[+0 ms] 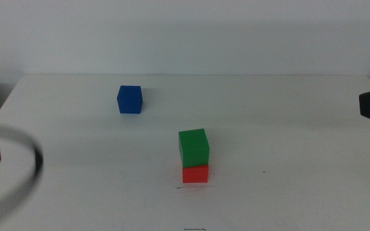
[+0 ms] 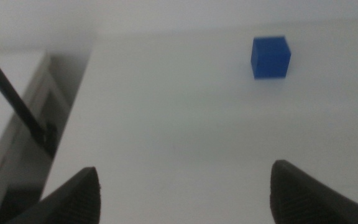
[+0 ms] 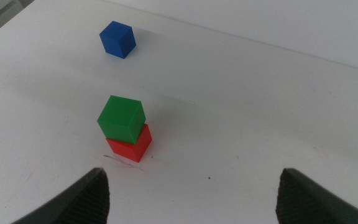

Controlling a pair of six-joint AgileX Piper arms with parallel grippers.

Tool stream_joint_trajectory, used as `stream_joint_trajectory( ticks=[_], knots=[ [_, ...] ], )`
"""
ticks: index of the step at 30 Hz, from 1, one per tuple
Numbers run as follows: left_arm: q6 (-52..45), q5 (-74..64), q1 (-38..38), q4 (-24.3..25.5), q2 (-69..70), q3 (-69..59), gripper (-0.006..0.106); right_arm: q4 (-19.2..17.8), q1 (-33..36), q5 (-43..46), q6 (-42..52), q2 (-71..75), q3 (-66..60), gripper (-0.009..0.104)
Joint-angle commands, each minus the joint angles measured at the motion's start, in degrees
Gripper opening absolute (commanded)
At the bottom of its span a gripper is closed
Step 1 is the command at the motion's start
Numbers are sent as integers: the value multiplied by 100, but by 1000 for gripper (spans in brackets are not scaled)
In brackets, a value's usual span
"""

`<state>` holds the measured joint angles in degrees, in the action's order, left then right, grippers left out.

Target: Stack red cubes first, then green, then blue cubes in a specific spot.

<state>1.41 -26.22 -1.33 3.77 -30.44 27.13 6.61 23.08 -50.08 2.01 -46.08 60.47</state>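
The green cube (image 1: 193, 147) sits on top of the red cube (image 1: 195, 174) near the table's front middle. The red cube stands right behind a thin dark wavy line (image 1: 194, 186). The blue cube (image 1: 130, 99) stands alone, farther back and to the left. The stack (image 3: 122, 118) and the line (image 3: 120, 162) also show in the right wrist view. My left gripper (image 2: 185, 199) is open and empty at the table's left side, with the blue cube (image 2: 270, 57) ahead of it. My right gripper (image 3: 194, 199) is open and empty, off to the right of the stack.
The white table (image 1: 288, 128) has its left edge next to a dark gap and a grey stand (image 2: 23, 118). A small dark speck (image 1: 264, 172) lies right of the stack. A blurred cable loop (image 1: 34, 160) of the left arm hangs at the picture's left.
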Motion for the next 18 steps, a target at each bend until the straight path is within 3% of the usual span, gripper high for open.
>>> stream_joint_trajectory(
  ticks=[1,7,18],
  knots=[
    [7,-565,-2,-308,-760,1024,93,-11,-44,340,85,23,144,79],
    [28,-2181,-2,-1142,-2335,2785,93,-11,-44,340,85,23,144,79],
    [-246,-2968,-8,-1250,-4577,4907,93,-11,-44,340,85,23,144,79]
  ],
)
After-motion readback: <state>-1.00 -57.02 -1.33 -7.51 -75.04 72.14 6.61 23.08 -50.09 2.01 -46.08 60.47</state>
